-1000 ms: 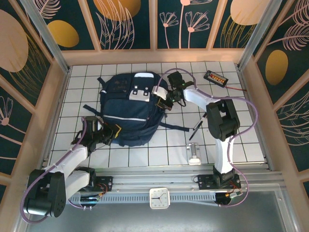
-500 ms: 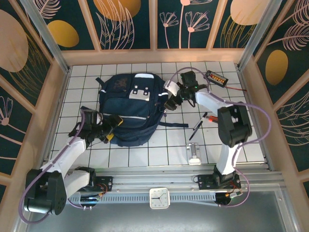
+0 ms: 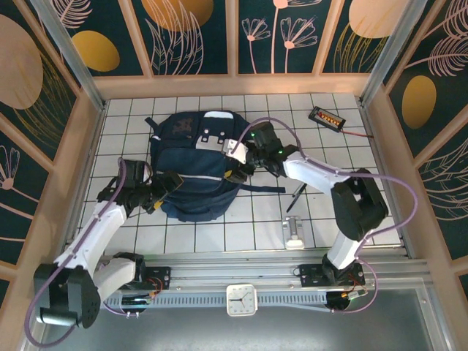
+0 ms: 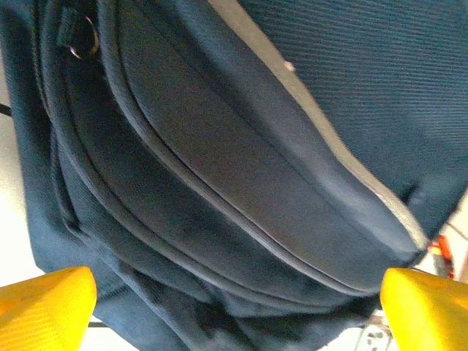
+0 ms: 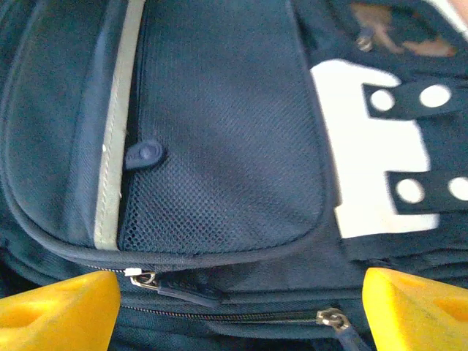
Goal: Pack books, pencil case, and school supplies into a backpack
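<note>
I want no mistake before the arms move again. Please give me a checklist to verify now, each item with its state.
1. Left end effector open, holding nothing: ok.
2. Right end effector open, holding nothing: ok.
3. Backpack lying flat on the table: ok.
4. Zipper near the right end effector opened for packing: not ok, looks shut.
5. Pen free to pick up: ok.

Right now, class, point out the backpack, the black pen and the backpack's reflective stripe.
backpack [image 3: 194, 196], top external view, on its lower front pocket.
black pen [image 3: 297, 197], top external view, mid-shaft.
reflective stripe [image 5: 118, 110], right wrist view, halfway along the strip.
</note>
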Controlling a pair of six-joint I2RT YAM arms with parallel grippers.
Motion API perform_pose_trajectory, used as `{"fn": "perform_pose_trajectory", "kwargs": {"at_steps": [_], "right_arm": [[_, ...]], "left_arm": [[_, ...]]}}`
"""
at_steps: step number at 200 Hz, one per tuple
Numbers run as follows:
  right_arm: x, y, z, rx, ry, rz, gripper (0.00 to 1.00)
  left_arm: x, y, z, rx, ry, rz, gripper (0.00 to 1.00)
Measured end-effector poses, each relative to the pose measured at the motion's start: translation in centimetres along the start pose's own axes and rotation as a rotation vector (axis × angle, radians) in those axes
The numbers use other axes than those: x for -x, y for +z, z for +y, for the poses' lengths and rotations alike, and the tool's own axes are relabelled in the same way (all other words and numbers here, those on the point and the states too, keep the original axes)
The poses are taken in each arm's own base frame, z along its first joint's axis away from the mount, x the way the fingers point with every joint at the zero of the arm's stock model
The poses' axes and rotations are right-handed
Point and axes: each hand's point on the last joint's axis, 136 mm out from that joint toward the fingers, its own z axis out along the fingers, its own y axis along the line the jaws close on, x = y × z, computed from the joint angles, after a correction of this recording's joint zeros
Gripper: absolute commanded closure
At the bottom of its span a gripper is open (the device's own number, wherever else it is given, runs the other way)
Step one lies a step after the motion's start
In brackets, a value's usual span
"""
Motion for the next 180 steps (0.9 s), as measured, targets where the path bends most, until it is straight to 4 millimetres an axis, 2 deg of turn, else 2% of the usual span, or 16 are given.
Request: {"fn": "perform_pose_trajectory", "kwargs": {"at_steps": [27,70,88,126,153,180], "right_arm": [[-1.9,1.5,0.5,0.029,0.001,0.037,0.15],[-3.2,2.6,1.1,0.056,-0.027,0.065,0.19],[-3.4,2.9,1.4,0.062,-0.047,0.073,0.23],[-3.5,3.3,2.1,0.082,-0.072,0.088,0.49],[-3.6,3.4,2.6,0.092,-0.086,0.104,0.51],[-3.9,3.5,2.8,0.095,-0.092,0.119,0.82]], "left_arm": [[0.0,1.3,1.3,0.06,0.027,0.024,0.01],[0.2,1.9,1.5,0.068,0.05,0.024,0.01],[0.2,2.4,1.8,0.073,0.048,0.029,0.01],[0.2,3.3,2.1,0.069,0.044,0.039,0.01],[0.2,3.7,2.1,0.064,0.043,0.046,0.01],[0.3,3.9,2.0,0.059,0.042,0.042,0.01]]}}
